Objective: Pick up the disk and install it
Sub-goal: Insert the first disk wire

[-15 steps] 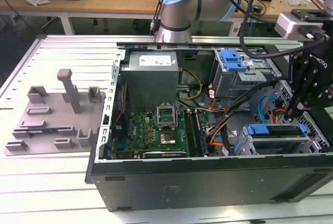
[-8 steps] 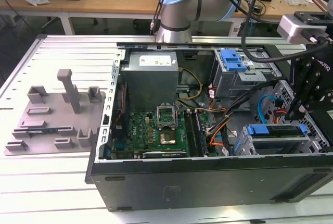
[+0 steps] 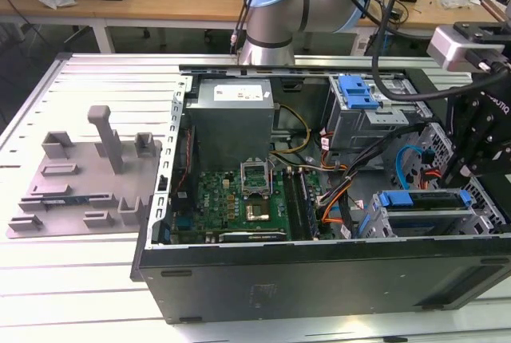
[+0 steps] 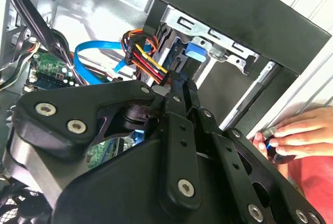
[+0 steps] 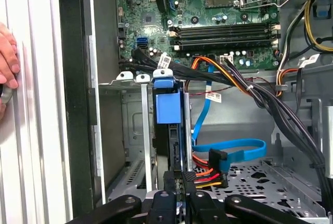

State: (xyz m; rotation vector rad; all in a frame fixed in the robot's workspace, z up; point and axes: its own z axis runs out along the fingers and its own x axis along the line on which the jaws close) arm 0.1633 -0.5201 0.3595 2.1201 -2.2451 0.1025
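Disk: the disk (image 5: 169, 130) stands on edge in a slot of the drive cage (image 5: 132, 125), w/ the blue frame tab at its far end, toward the motherboard (image 5: 208, 15).
Gripper: the gripper (image 5: 179, 179) is at the disk's near end, fingers drawn close on either side of its edge. Looks like a pinch on the disk, tho the contact itself is a judgement.
Key relation: the disk lies straight ahead of the fingers, its long axis in line w/ them and running into the cage.
Exterior check: the cage is at the case's corner on the exterior view's right, and the disk's long axis runs left-right there.
Clutter: the blue data cable (image 5: 234, 148) and the orange/red power leads (image 5: 208, 174) are just beside the fingers.
Case: the open PC case (image 3: 319, 271) lies on its side.
Surface: a slatted metal table (image 3: 80, 271) w/ a grey fixture plate (image 3: 80, 175) right beside the case.
Room: a person's hand (image 4: 296, 135) rests on the table just outside the case wall, and a wooden bench (image 3: 160, 0) stands behind.
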